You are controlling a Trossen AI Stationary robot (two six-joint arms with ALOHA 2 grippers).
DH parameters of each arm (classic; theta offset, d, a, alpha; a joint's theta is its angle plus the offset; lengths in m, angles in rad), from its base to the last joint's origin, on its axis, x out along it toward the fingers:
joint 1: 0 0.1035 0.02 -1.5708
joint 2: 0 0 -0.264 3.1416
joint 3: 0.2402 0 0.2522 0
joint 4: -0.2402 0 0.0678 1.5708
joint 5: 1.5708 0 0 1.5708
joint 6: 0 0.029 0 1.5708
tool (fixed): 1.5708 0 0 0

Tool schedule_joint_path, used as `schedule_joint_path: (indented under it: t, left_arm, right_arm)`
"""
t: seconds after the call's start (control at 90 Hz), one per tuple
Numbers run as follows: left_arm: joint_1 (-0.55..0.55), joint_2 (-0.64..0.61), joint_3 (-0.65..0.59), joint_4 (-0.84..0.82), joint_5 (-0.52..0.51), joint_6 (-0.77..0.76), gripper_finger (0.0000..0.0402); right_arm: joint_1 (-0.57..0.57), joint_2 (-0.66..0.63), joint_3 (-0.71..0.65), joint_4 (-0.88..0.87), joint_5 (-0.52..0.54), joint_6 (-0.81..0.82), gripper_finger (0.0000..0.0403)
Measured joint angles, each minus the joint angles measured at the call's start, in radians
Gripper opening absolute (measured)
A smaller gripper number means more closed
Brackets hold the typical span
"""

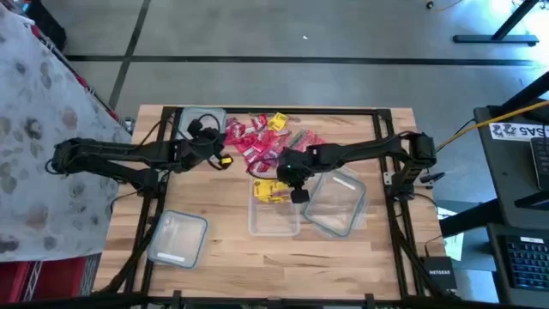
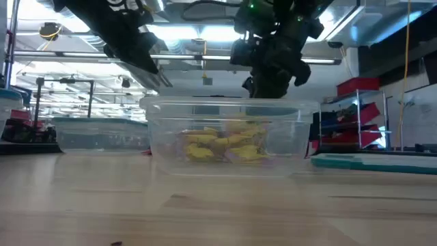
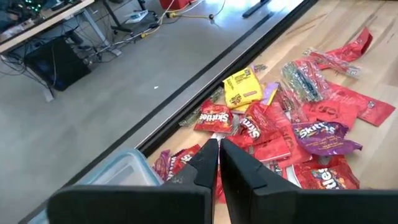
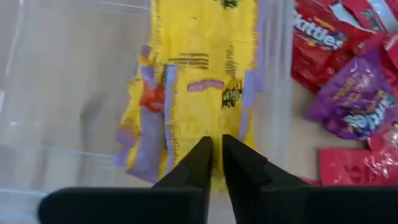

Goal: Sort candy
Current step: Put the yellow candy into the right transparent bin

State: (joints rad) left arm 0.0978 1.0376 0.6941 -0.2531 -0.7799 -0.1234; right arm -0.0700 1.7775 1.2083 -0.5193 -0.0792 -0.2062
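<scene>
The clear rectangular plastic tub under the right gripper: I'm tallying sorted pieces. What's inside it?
Yellow wrapped candies lie inside the clear tub, piled together. Overlap hides their count.

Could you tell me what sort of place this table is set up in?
Probably a robotics lab or workshop: the wooden table stands on a bare concrete floor, a desk with a keyboard sits beside it, and shelving shows under strip lights behind.

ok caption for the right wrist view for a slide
Right gripper, fingers nearly closed, above yellow wrapped candy in a clear plastic tub, red packets outside.
</scene>
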Motion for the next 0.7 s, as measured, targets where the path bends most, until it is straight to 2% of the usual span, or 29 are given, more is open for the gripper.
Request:
schedule_joint_path:
  t: [0.189, 0.3, 0.422, 0.589, 0.7]
  left_arm:
    - [0.000, 0.000, 0.000, 0.000, 0.000, 0.000, 0.0000]
    - [0.000, 0.000, 0.000, 0.000, 0.000, 0.000, 0.0000]
    - [0.000, 0.000, 0.000, 0.001, 0.000, 0.000, 0.0000]
    - [0.000, 0.000, 0.000, 0.001, 0.000, 0.000, 0.0000]
    - [0.000, 0.000, 0.000, 0.001, 0.000, 0.000, 0.0000]
  right_arm:
    - [-0.011, -0.011, 0.013, -0.025, 0.009, 0.002, 0.0129]
    - [-0.011, -0.022, 0.048, -0.006, -0.022, 0.012, 0.0154]
    - [-0.011, -0.023, 0.037, 0.064, -0.088, 0.017, 0.0151]
    - [-0.015, -0.021, -0.033, 0.094, -0.091, 0.020, 0.0118]
    - [-0.016, -0.028, -0.025, 0.123, -0.098, 0.027, 0.0101]
